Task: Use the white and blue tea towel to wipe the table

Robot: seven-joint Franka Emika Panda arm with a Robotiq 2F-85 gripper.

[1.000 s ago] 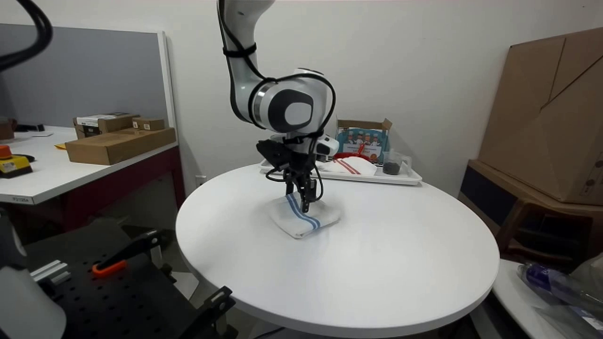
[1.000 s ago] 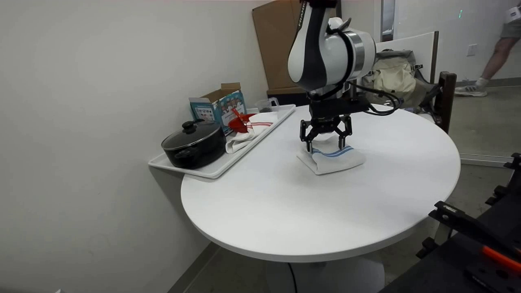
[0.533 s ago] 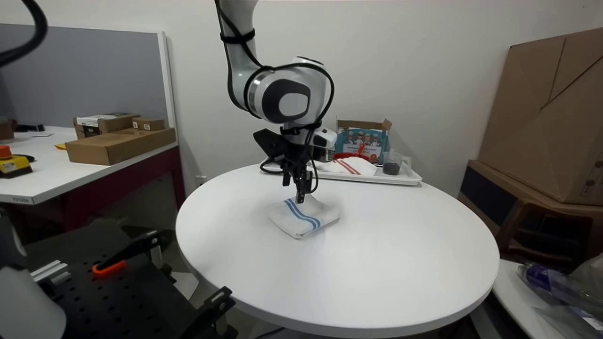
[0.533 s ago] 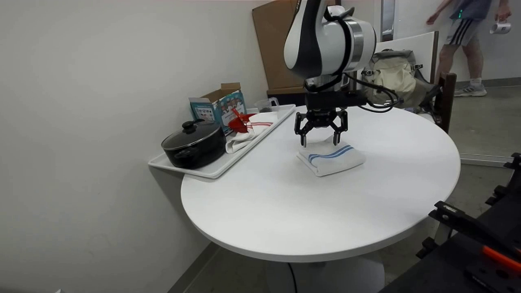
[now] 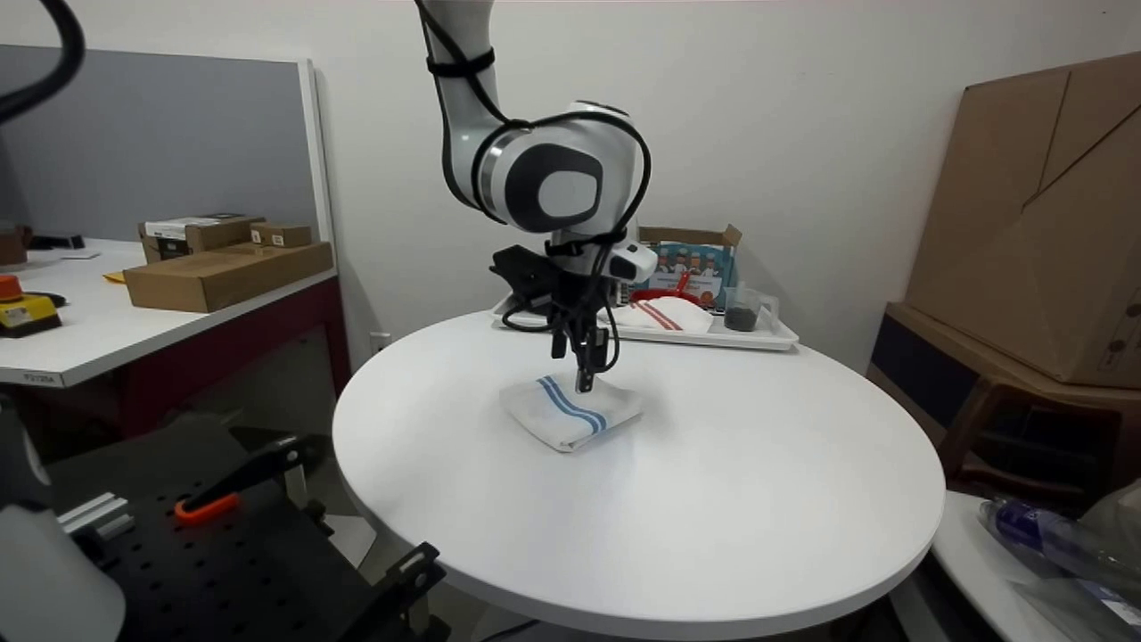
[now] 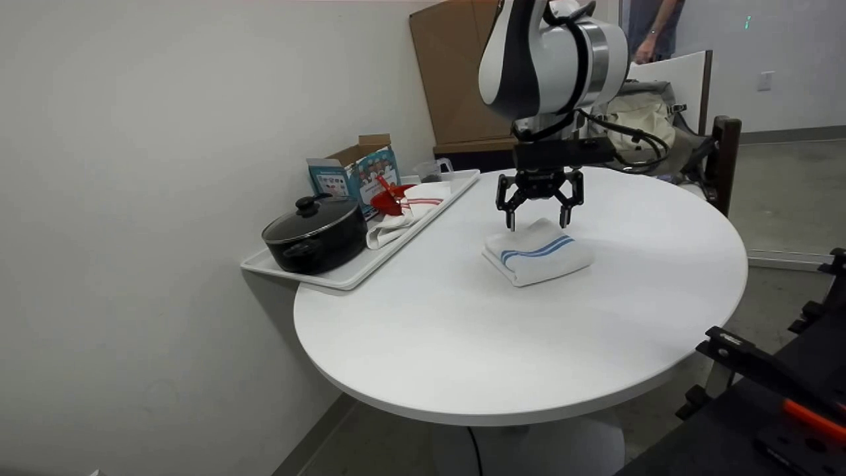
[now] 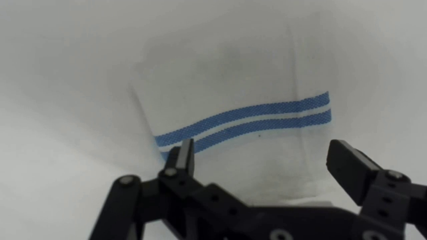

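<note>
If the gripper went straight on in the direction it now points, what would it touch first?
Probably the white and blue tea towel, lying on the table below the open gripper. Depth is unclear, so it might partly land past the towel's edge.

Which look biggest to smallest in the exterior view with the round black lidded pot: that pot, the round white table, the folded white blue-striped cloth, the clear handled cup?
White table
Black pot and blue-striped cloth: too alike to rank
Clear cup
</note>
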